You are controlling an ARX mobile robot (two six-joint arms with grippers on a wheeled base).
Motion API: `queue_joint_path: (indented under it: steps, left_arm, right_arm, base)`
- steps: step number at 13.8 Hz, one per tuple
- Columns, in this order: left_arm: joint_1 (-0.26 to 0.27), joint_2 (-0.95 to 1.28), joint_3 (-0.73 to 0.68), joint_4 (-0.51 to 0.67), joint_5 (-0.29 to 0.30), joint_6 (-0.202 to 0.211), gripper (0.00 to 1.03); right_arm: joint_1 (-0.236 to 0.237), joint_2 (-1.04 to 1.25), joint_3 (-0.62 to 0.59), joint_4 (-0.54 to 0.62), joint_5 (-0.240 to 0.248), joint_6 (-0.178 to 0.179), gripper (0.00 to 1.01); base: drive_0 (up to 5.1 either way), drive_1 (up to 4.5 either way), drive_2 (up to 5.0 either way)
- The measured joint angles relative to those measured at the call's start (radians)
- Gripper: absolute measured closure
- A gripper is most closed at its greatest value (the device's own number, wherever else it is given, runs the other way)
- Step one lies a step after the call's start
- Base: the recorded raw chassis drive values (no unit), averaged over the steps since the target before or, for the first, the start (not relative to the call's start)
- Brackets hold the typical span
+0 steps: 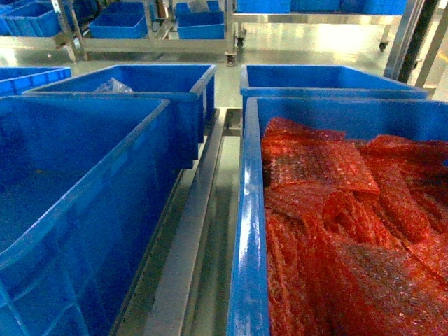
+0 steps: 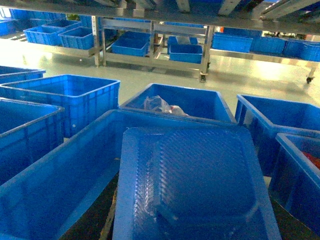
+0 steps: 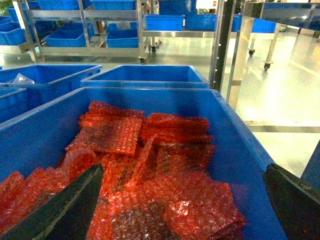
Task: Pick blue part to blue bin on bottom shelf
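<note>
The blue part (image 2: 195, 185), a flat ribbed blue piece, fills the lower middle of the left wrist view. It is held up close to the camera over a large blue bin (image 2: 55, 180); my left gripper is shut on it, its dark fingers showing at both sides of it. In the head view that blue bin (image 1: 70, 182) stands at the left with nothing in it, and no gripper shows. A steel rail of the bottom shelf (image 1: 199, 224) runs between the bins. My right gripper (image 3: 183, 170) hangs open, fingers (image 3: 65, 210) wide apart, above a bin of red bubble-wrap bags (image 3: 150, 165).
Further blue bins (image 1: 140, 87) stand behind, one holding a clear plastic bag (image 2: 160, 105). The bin of red bags (image 1: 350, 224) fills the right of the head view. Steel racks with more blue crates (image 3: 70, 35) line the far side of a shiny floor.
</note>
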Motion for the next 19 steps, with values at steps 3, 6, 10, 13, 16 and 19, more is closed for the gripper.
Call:
queue_joint_path:
  steps: [3, 6, 10, 13, 16, 19]
  left_arm:
    - [0.0, 0.0, 0.0, 0.0, 0.0, 0.0, 0.6]
    - [0.0, 0.0, 0.0, 0.0, 0.0, 0.0, 0.6]
    - [-0.082, 0.08, 0.053, -0.129, -0.238, -0.008, 0.6]
    - [-0.021, 0.347, 0.064, 0.154, -0.117, 0.027, 0.6]
    - [0.163, 0.681, 0.146, 0.322, 0.14, -0.033, 0.6]
    - [0.277, 0.874, 0.2, 0.361, 0.234, -0.074, 0.47]
  right_arm:
    - [0.0, 0.0, 0.0, 0.0, 0.0, 0.0, 0.03]
    - [0.0, 0.0, 0.0, 0.0, 0.0, 0.0, 0.03]
    - [0.0, 0.0, 0.0, 0.0, 0.0, 0.0, 0.03]
    - [0.0, 0.0, 0.0, 0.0, 0.0, 0.0, 0.03]
    - [0.0, 0.0, 0.0, 0.0, 0.0, 0.0, 0.03]
    - [0.0, 0.0, 0.0, 0.0, 0.0, 0.0, 0.03]
  base:
    - [0.0, 0.0, 0.0]
    - [0.0, 0.0, 0.0]
    - [0.0, 0.0, 0.0]
    - [0.0, 0.0, 0.0]
    - [0.0, 0.0, 0.0]
    - [0.0, 0.0, 0.0]
